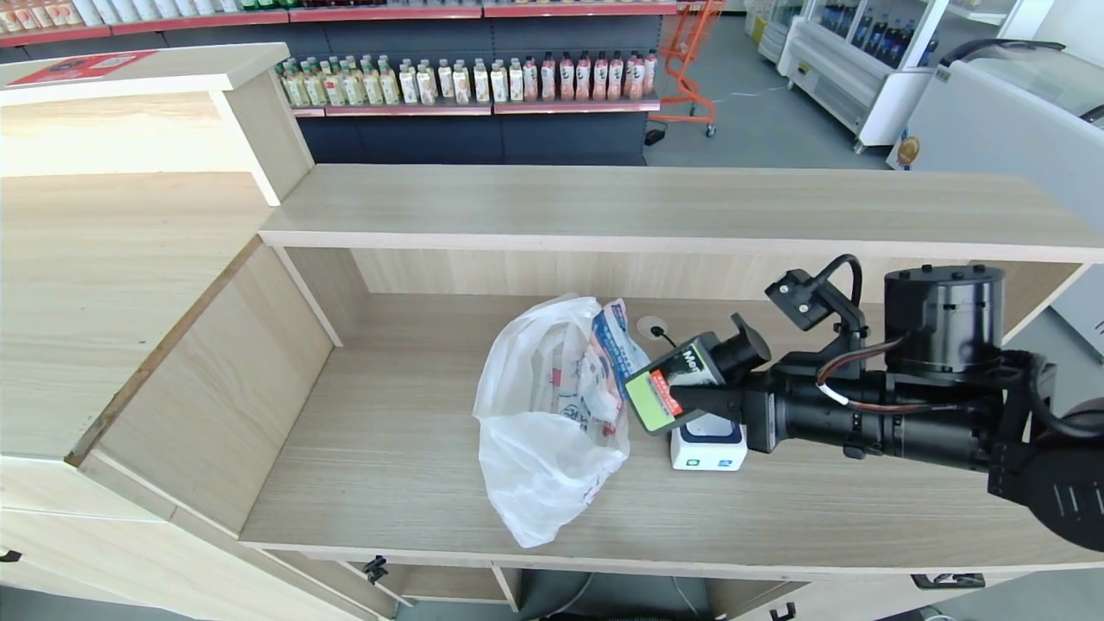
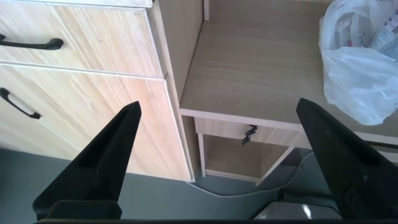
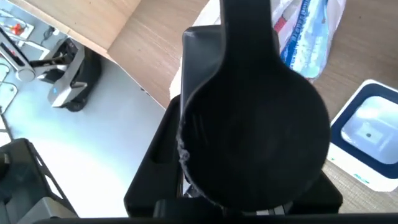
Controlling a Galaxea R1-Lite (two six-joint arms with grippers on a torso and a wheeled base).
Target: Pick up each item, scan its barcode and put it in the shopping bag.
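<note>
A shopping bag point(image 1: 543, 431) lies on the table point(image 1: 388, 448). A scanner point(image 1: 709, 448) sits just to its right. Above the scanner, the right gripper point(image 1: 683, 395) holds an item point(image 1: 649, 404) beside the bag. Shelves of bottles point(image 1: 483, 82) stand behind.

The white barcode scanner point(image 1: 709, 447) is half hidden beneath the dark box point(image 1: 681, 384) clamped in the right gripper point(image 1: 700, 398), and in the right wrist view the scanner point(image 3: 367, 134) is cut off by the frame edge. There a dark, blurred, rounded shape point(image 3: 255, 124) close to the lens covers the fingers and much of the shopping bag point(image 3: 305, 37); whether it is box or gripper cannot be told. The bag's point(image 1: 543, 423) cloudy plastic veils its contents, and the left wrist view crops the bag point(image 2: 360, 68) at the corner.
</note>
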